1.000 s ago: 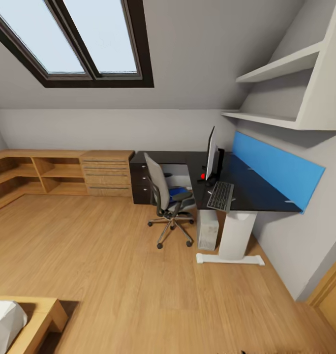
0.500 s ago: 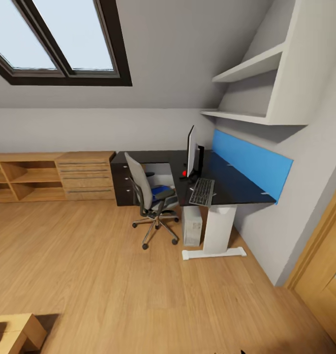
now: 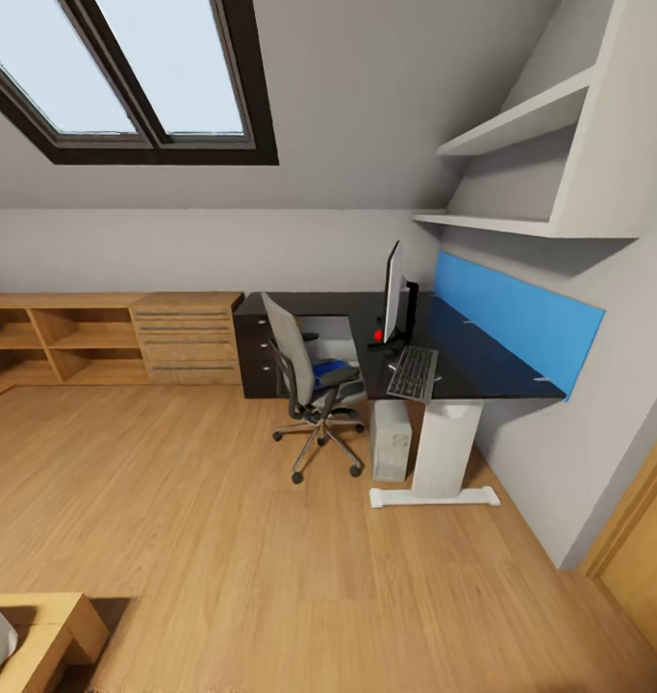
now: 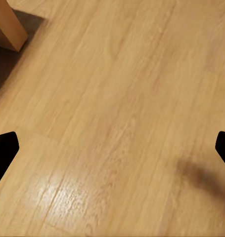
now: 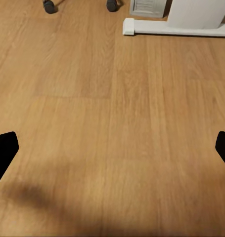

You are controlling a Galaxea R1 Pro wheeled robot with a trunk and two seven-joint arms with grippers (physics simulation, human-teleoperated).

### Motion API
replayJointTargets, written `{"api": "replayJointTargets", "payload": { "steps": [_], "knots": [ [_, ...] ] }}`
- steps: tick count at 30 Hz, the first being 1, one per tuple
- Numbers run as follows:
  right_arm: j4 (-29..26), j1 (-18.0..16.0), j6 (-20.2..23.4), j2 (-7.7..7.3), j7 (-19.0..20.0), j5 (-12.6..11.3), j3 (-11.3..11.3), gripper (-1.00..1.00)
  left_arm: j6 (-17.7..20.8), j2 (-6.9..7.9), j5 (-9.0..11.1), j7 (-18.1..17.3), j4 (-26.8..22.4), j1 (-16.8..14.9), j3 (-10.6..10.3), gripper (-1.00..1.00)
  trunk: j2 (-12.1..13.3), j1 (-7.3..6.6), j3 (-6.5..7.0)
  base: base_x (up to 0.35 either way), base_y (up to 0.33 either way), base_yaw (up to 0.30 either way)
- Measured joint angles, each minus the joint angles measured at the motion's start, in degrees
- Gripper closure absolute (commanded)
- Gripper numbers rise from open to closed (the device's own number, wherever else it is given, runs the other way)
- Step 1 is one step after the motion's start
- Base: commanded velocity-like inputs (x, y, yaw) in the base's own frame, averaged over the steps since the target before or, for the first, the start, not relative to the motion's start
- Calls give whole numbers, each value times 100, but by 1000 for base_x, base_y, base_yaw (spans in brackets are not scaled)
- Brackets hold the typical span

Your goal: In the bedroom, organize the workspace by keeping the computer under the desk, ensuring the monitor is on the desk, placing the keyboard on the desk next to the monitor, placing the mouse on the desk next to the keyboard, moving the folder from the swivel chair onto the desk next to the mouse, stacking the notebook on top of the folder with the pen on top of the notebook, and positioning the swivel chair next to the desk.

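A light wood floor with visible plank grain and a soft sheen is seen throughout. The desk is topped in smooth, slightly glossy black, and its leg is finished in plain matt white. The swivel chair is covered in grey cloth, and a shiny chrome base is fitted beneath. The drawer chest is made of light wood.

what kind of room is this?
Probably an attic bedroom with a work corner. A skylight sits in a sloped ceiling, a desk carries a monitor and keyboard with a swivel chair beside it, and a bed corner shows on the wood floor.
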Motion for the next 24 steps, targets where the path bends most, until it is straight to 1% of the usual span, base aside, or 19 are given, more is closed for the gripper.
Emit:
{"api": "replayJointTargets", "payload": {
  "steps": [24],
  "knots": [
    [5, 0, 0, -9, 0, 11, 9, -100, 8, -18, -2, 18, 9, 0, -17, -100, -963, 527, -431, 0, 0, 4]
  ]
}}
